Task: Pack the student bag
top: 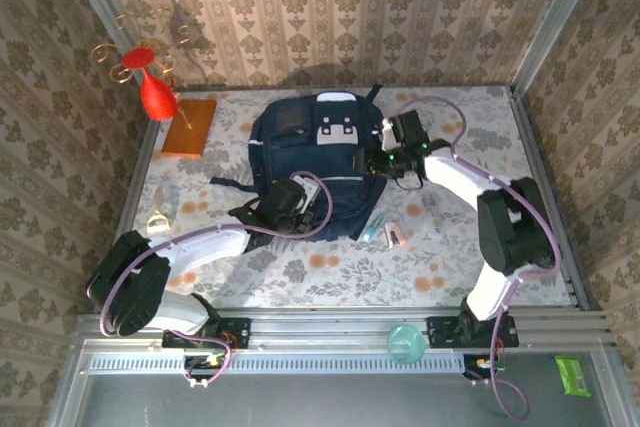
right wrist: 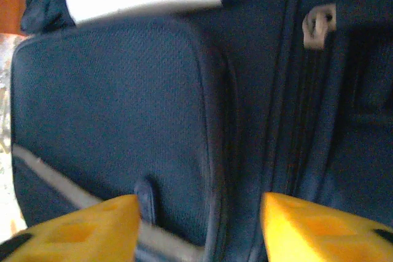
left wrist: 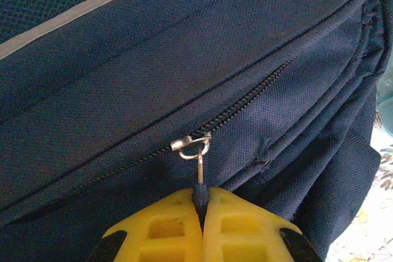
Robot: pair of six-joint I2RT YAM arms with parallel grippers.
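Left gripper (left wrist: 201,199): yellow fingers pressed together, pinching the zip pull (left wrist: 199,173) on the bag (left wrist: 153,72), slider (left wrist: 187,143) just above. Bag lies in the middle of the table (top: 450,277), pale patch (top: 338,132) up, a black strap (top: 228,184) trailing left. Right gripper (right wrist: 196,207) at the bag's right side, fingers spread wide, nothing clamped, blurred navy fabric between them

A red cone-shaped ornament (top: 157,93) with gold wire curls stands at the far left of the floral surface (top: 330,272), just beside an orange-brown board (top: 190,125). Small teal and pink items (top: 385,232) lie nearer the front, and a pale piece (top: 157,220) lies by the left edge. A teal round object (top: 405,342) rests on the front metal rail (top: 320,327), a green packet (top: 573,375) well to its right.
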